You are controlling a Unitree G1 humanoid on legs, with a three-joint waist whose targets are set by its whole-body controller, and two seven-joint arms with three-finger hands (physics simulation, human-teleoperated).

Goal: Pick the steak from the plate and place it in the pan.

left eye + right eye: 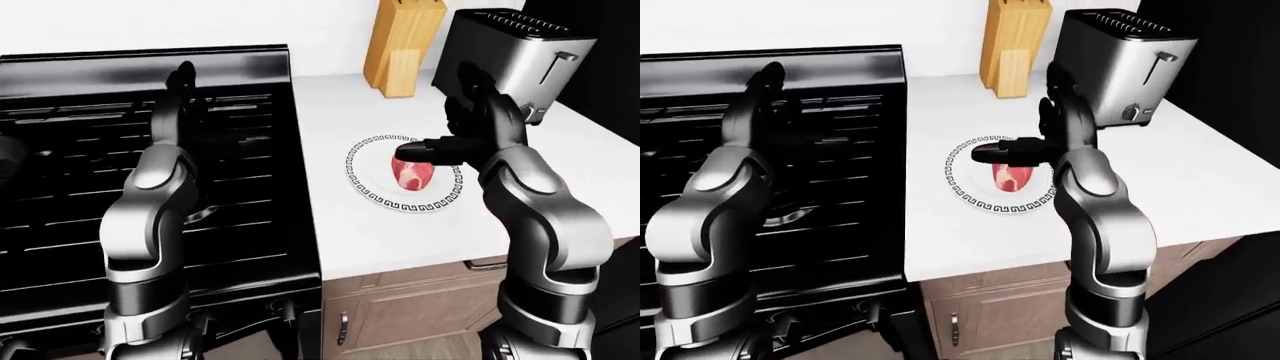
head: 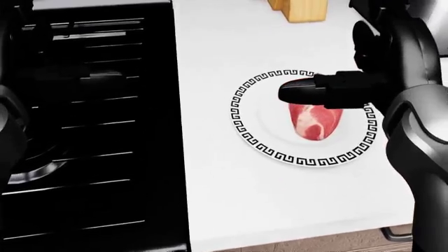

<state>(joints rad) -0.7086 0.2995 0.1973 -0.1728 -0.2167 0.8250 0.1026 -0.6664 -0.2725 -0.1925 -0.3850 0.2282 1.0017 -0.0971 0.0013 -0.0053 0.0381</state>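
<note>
hovering over the plate (image 2: 260, 144), the right hand (image 2: 350, 79) has its fingers spread, one black finger (image 2: 308, 91) stretched sideways toward the view's left and crossing the top edge of the steak (image 2: 316, 121); nothing is gripped, and whether that finger actually touches the meat cannot be told. the steak, pink and red with a pale streak, lies on the white plate with the black key-pattern rim, right of the plate's middle in the head view. the plate sits on the white counter (image 2: 231, 199), just right of the black stove (image 1: 80, 187). the left hand (image 1: 181, 82) is raised over the stove with its fingers pointing up, open and holding nothing. near the top of the left-eye view a wooden knife block (image 1: 403, 45) and a silver toaster (image 1: 510, 56) stand on the counter. the pan cannot be made out against the dark stove
</note>
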